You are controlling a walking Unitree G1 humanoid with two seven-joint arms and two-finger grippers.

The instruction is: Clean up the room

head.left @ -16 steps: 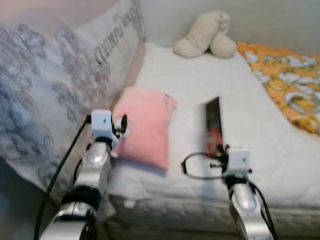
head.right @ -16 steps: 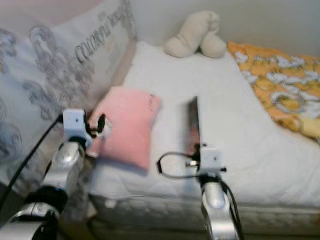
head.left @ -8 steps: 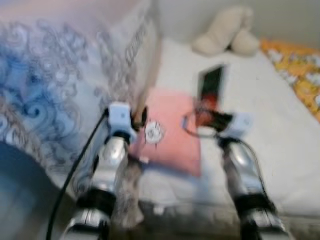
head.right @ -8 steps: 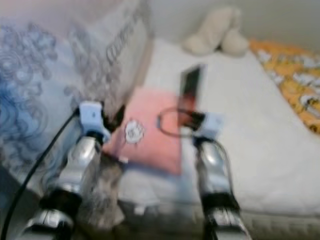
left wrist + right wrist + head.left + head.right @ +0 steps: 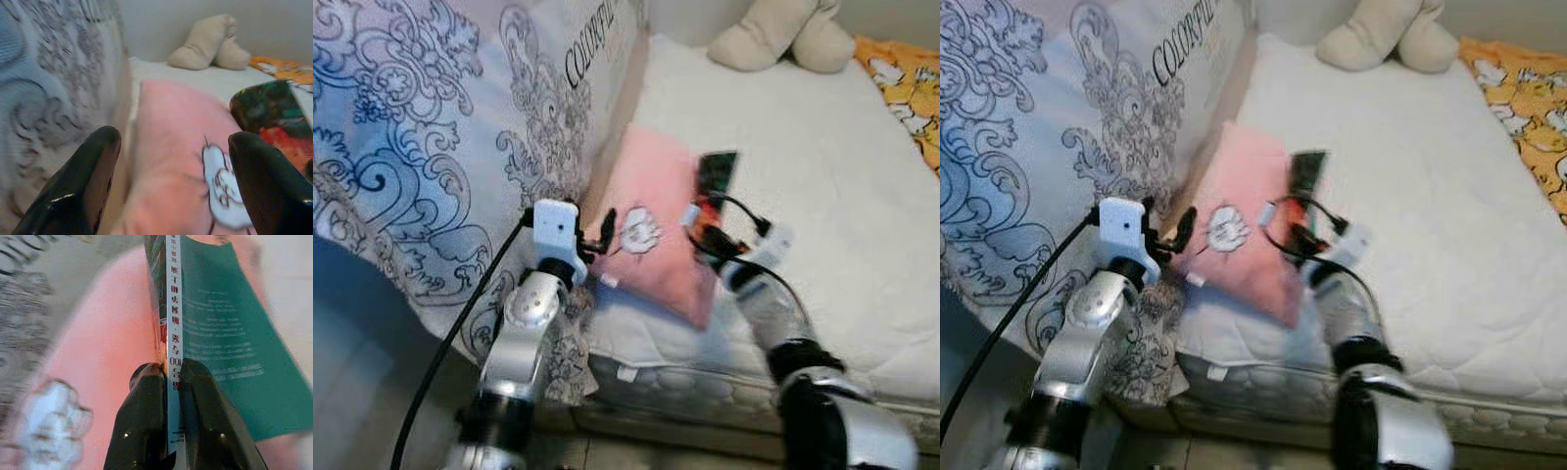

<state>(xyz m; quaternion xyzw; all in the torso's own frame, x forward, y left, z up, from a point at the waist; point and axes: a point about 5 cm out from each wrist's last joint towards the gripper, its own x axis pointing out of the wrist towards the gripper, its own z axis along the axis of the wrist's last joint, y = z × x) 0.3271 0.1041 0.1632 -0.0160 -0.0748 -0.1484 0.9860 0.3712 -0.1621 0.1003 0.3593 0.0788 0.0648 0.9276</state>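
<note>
Two grippers at work over the bed (image 5: 822, 196): right gripper (image 5: 171, 377) closed tight on the spine of a thin book (image 5: 215, 328), held on edge just above the pink pillow (image 5: 656, 225); left gripper (image 5: 171, 161) wide open, holding nothing, fingers on both sides of the pillow's near end. Probably best to keep the book firmly pinched and lifted away from the pillow. Then close the left fingers slowly and deep on the soft corner, not on the big patterned cushion (image 5: 431, 147) beside.

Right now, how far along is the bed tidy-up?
Nothing looks put away yet. In hand: the right claw is shut on a thin green-covered book over the pink cushion, with the left claw open beside it. Left: the beige plush toy and orange patterned blanket remain on the white mattress.
</note>
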